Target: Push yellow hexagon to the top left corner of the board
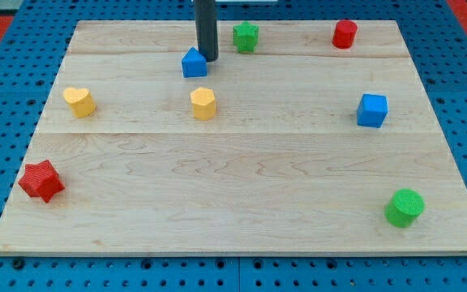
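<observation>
The yellow hexagon [203, 103] sits on the wooden board [242, 195], left of centre in the upper half. My tip [208, 58] is above it in the view, just right of a blue house-shaped block [194, 63] and close to touching it. The tip stands apart from the yellow hexagon, about a block's length toward the view's top. The board's top left corner [79, 26] has no block on it.
A yellow heart block [79, 101] lies at the left. A red star [40, 181] is at the lower left. A green block [246, 36] and a red cylinder [344, 34] are near the top edge. A blue cube [372, 110] is at the right, a green cylinder [404, 208] at the lower right.
</observation>
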`<state>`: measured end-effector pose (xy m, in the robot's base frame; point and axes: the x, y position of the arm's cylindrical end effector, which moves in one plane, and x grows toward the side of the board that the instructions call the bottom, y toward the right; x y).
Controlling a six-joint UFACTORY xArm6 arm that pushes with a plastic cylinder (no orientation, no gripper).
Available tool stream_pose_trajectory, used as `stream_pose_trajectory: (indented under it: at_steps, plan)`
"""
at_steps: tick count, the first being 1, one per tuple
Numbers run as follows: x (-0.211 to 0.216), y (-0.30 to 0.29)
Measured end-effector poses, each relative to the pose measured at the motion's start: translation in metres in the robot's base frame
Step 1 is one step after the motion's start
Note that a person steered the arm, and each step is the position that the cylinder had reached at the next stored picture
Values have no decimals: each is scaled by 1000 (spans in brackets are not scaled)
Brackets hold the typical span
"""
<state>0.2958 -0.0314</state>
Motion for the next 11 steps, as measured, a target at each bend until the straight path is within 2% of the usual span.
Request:
stream_pose_trajectory:
  at_steps: [1, 2, 4, 5, 8, 10, 11]
  plan:
    - [43, 60]
    - [80, 56]
    - [113, 2]
    - [73, -70]
    - [-30, -149]
    - [-8, -157]
    - [-9, -190]
